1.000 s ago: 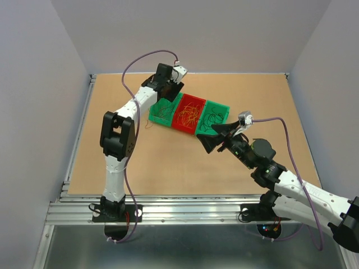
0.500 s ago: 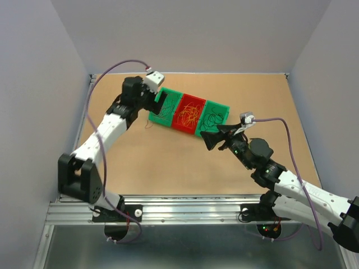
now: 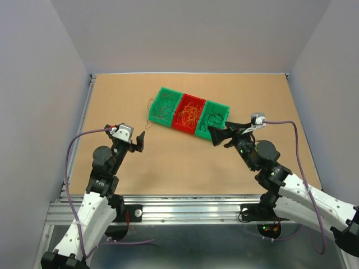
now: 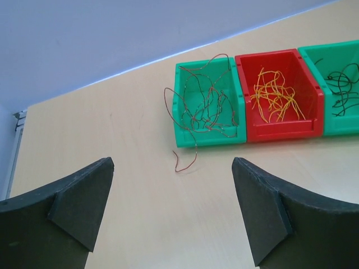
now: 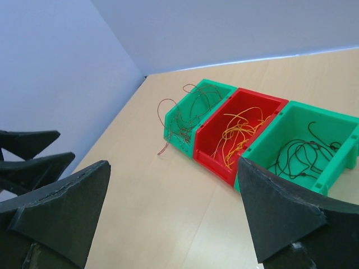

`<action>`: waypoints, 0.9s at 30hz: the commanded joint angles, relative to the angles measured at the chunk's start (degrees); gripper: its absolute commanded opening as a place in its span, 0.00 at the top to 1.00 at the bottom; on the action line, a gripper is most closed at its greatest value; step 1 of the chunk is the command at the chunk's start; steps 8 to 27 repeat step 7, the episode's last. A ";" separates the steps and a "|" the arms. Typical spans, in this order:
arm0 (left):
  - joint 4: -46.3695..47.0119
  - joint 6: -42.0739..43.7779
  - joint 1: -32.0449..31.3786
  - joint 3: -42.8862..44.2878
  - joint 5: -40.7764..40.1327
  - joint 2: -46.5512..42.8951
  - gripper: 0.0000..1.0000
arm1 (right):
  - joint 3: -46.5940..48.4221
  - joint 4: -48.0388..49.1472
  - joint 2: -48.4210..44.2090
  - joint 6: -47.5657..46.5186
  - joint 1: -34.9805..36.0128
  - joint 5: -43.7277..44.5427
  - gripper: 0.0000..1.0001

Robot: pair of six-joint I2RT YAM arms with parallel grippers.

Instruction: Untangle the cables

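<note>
My left gripper (image 3: pixel 138 143) stands with its two black fingers spread wide and nothing between them, over the near left part of the tan wooden tabletop (image 3: pixel 112 101), well apart from the bins. My right gripper (image 3: pixel 220 133) is also spread wide and holds nothing. It hangs on the right, near the near corner of the right green plastic bin (image 4: pixel 343 126); it does not touch it.

Three open plastic bins sit side by side in a slanted row toward the far middle of the table. The left green plastic bin (image 4: pixel 210 138) holds a loose tangle of thin red-brown wires (image 4: pixel 205 106), some arching above its rim. One curly strand (image 4: pixel 186 159) spills over its near left corner and lies on the bare wood just beside it. The red plastic bin (image 4: pixel 280 130) in the middle holds curly orange-yellow wires (image 4: pixel 275 95). The right green bin holds thin black wires (image 5: pixel 297 154) in loose loops on its floor. Each colour lies in its own bin
</note>
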 commanded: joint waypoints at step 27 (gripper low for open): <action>6.93 0.19 0.14 -1.04 0.08 -1.30 0.01 | 0.21 1.03 2.98 -0.53 0.44 4.35 0.00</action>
